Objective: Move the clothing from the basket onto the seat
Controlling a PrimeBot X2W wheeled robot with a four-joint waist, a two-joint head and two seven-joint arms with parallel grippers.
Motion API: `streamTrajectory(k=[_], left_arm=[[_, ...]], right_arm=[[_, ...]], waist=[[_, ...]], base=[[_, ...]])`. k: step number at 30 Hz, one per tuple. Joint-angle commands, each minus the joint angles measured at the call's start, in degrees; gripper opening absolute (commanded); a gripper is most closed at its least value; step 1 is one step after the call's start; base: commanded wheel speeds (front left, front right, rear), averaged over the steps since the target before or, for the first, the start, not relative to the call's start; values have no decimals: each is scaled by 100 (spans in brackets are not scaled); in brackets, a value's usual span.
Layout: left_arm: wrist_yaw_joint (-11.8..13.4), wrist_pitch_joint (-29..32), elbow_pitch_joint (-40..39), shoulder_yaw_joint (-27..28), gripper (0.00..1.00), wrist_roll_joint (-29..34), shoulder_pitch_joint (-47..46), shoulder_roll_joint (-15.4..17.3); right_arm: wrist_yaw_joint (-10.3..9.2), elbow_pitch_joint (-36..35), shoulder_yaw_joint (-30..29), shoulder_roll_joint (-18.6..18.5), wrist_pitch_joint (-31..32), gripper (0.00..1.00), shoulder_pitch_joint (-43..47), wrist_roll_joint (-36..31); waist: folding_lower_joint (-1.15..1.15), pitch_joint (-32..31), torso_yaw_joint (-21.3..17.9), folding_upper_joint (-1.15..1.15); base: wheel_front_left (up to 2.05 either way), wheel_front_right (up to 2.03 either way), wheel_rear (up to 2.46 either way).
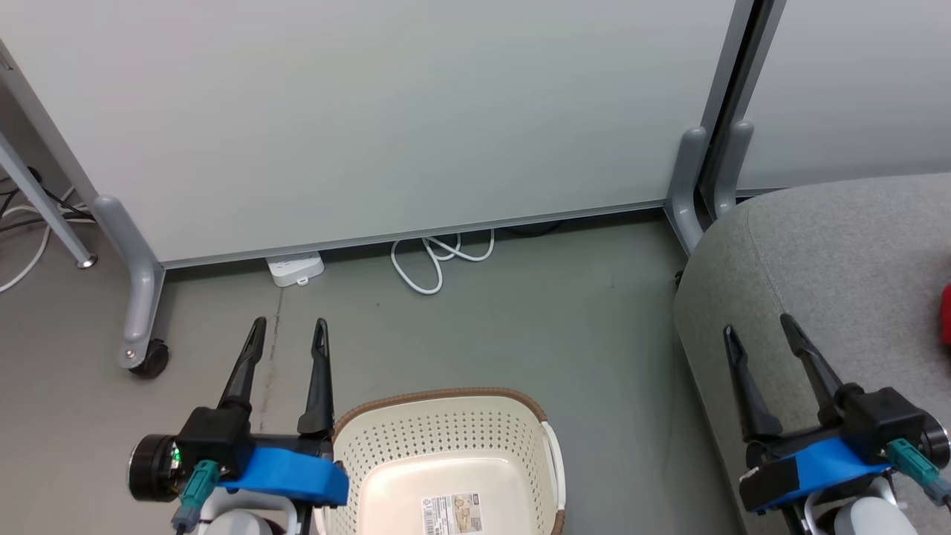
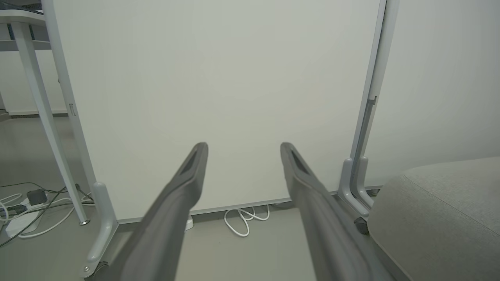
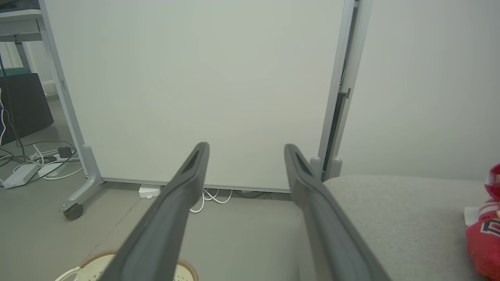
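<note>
Large grey fabric sofa seat at right, rounded corner. Cream perforated plastic basket, brown rim, on the floor, label on its bottom. Red white-trimmed clothing lies on the seat's far right. White wheeled partition panel and coiled white cable behind. Left gripper and right gripper both spread, empty.

Floor: basket, power strip, cable; seat: clothing.
</note>
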State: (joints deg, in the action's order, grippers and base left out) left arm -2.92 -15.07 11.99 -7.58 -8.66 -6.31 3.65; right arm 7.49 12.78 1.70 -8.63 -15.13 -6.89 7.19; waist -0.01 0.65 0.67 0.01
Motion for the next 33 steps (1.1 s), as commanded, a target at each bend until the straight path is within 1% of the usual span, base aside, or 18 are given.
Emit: streamTrajectory(k=[1,9,14,29,30,33], left_arm=[[-31,-14,-46,86,100,35,91,-13],[-139,-14,-121,358,100,77,416,-72],[-173,-14,-99,374,100,21,517,-77],[-71,-14,15,316,100,-9,595,-79],[-96,2,29,323,0,-40,572,-71],[-98,38,192,326,0,-67,677,-73]], right_arm=[[1,51,-16,36,-2,100,125,21],[1,176,-138,140,-2,100,378,64],[1,206,-173,193,-2,100,471,67],[1,285,-192,216,-2,100,499,109],[0,298,-198,226,1,0,482,105],[0,460,-195,265,15,0,530,128]], waist=[[1,-30,14,-1],[1,-145,65,-1],[1,-196,94,-1],[1,-262,163,-1],[1,-263,162,-1],[1,-263,162,-1]], base=[[0,0,0],[0,0,0],[0,0,0],[0,0,0],[0,0,0],[0,0,0]])
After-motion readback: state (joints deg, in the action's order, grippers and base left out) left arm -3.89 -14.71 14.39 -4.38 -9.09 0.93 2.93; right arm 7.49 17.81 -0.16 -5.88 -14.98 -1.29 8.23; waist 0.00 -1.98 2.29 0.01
